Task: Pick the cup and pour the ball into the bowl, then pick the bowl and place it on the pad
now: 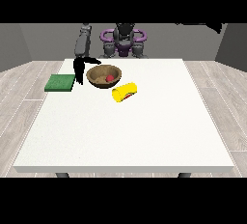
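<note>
White surface (125,131), yellow cup (125,92) on its side beside brown bowl (103,76), red ball (110,77) inside bowl, green pad (60,82) at left, hand at view's left (80,66) near bowl rim, fingers spread apart, holding nothing

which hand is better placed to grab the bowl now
The robot's right hand, at the view's left: it hangs beside the bowl, between it and the pad. The ball is already in the bowl. The other hand shows only in part, at the top right edge.

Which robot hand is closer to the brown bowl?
The right one. That robot hand, at the view's left, hangs just beside the bowl. The other robot hand shows only in part, at the top right edge.
</note>
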You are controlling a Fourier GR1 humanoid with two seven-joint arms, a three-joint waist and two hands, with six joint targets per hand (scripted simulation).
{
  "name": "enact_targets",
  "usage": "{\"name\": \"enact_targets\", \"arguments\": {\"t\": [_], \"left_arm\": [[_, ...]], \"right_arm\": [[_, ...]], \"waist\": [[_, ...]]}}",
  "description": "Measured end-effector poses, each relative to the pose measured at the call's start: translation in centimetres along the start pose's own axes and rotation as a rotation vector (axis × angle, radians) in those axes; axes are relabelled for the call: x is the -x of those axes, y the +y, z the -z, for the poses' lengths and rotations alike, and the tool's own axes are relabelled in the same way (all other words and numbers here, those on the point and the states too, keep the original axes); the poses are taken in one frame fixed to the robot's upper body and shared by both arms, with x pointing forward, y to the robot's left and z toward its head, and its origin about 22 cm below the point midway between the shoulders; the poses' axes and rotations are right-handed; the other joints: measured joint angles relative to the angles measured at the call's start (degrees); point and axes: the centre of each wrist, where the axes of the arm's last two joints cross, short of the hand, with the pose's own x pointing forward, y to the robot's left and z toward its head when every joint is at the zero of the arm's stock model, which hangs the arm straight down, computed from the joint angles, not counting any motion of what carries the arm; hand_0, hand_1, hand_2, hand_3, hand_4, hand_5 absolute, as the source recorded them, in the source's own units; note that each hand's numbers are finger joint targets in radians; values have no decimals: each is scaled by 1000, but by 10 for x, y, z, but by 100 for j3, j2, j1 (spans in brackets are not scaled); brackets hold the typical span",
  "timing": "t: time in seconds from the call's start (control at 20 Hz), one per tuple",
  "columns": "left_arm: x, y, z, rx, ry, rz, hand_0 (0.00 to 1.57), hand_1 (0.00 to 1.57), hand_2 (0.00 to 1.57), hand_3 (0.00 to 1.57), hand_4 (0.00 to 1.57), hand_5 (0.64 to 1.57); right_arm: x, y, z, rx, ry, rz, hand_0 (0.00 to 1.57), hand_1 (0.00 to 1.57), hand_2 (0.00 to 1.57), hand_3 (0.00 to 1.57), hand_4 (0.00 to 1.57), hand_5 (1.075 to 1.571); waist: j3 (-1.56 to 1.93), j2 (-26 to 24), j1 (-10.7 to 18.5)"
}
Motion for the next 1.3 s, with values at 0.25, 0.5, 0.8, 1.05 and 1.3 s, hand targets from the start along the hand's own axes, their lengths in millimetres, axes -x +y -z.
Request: {"name": "enact_targets", "arguments": {"t": [0.25,0.5,0.8,1.05,1.3], "left_arm": [[-15,33,-7,-18,-16,-6,0,0,0,0,243,1502],[-28,54,-14,-36,-33,-4,0,0,0,0,221,1491],[-35,74,-22,-48,-51,-3,0,0,0,0,238,1509],[-46,78,-22,-30,-82,-4,0,0,0,0,493,1558],[-51,83,-23,-25,-102,-9,0,0,0,0,671,1570]], "right_arm": [[19,7,7,-15,3,2,0,0,0,0,0,1569],[31,13,13,-18,-19,-6,0,0,0,0,0,1571],[37,31,16,-10,-26,39,1222,1222,992,0,426,1512],[39,18,8,80,-53,-45,1571,1571,1571,1571,1103,1463],[29,2,9,147,-51,-106,1571,1571,1571,1571,1071,1494]], "waist": [[5,122,-104],[-33,156,-175],[-96,170,-182],[-205,259,-30],[-218,339,35]]}}
